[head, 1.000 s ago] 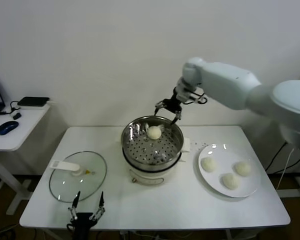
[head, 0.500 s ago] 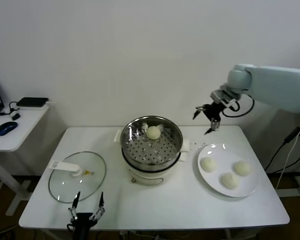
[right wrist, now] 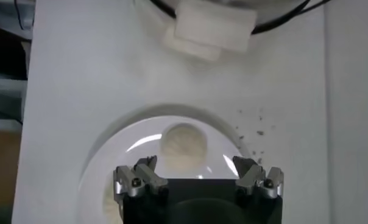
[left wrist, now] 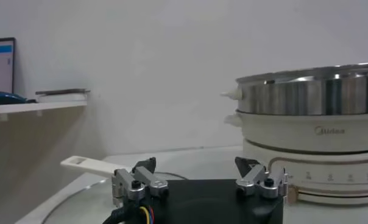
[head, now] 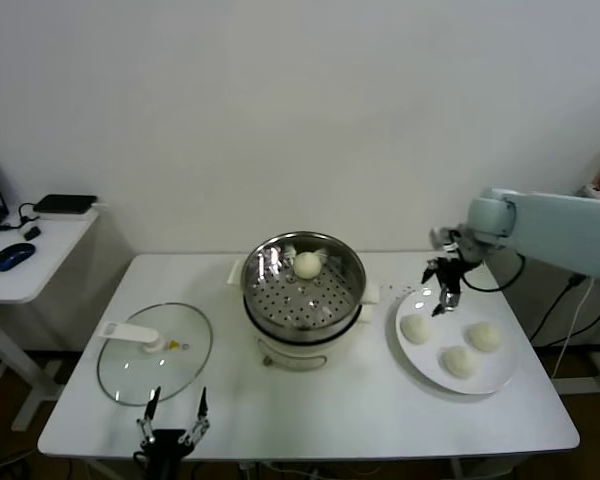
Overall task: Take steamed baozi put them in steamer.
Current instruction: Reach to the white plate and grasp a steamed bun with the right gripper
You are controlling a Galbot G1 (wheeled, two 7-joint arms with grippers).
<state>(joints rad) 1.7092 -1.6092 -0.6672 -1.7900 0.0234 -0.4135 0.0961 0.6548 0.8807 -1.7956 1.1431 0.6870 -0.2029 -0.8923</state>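
Cream steamer (left wrist: 312, 146) base, "Midea" logo

The steamer (head: 303, 295) is a round, shiny steel pot on a cream-white base with side handles, standing upright at the middle of the table, lid off. Its perforated tray holds 1 steamed baozi (head: 308, 265), a smooth cream-white bun lying toward the back rim. 3 more baozi lie apart from each other on the robot's right of the steamer: 1 nearest the pot (head: 416, 328), 1 farther right (head: 484, 337), 1 toward the front (head: 460, 362).
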